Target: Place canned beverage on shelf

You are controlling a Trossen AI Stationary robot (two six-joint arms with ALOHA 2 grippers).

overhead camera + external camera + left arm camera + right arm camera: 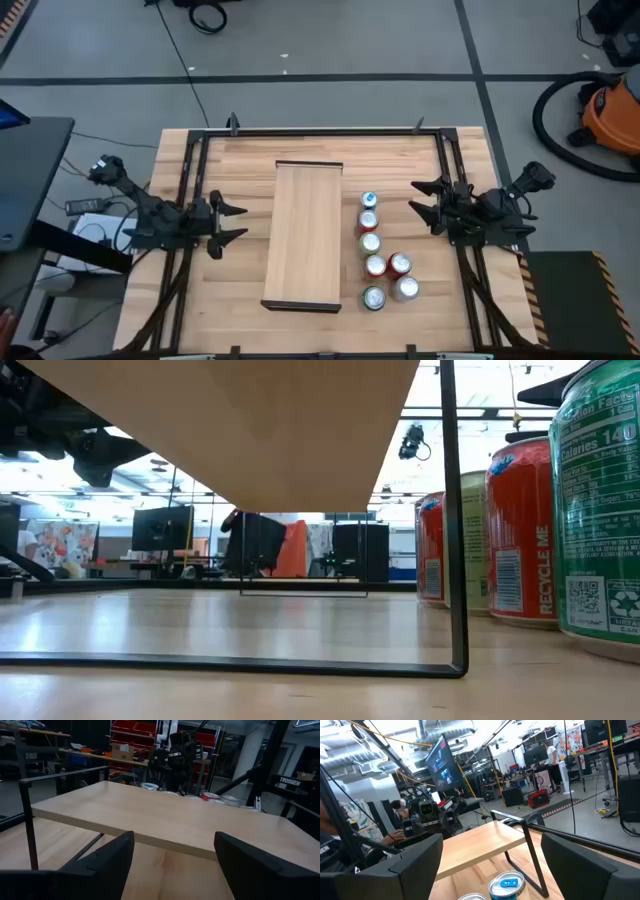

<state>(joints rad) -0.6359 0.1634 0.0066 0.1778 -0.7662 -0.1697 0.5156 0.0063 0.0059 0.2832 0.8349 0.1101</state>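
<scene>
Hovering beside the cans (pixel 380 258), the right gripper (pixel 425 200) stood wide and empty; crowded cans risked toppling against the shelf (pixel 304 235).

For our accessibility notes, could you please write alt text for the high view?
Seen from above, an empty raised wooden shelf stands mid-table, seven cans clustered beside it. The open left gripper and open right gripper flank them, holding nothing.

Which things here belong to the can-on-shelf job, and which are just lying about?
Job:
- shelf, nothing on it
- seven cans standing on the table beside it
- right gripper, jaws open, by the cans
- left gripper, jaws open, other side of the shelf

Lying about:
- orange vacuum on the floor
- monitor in the room behind
</scene>
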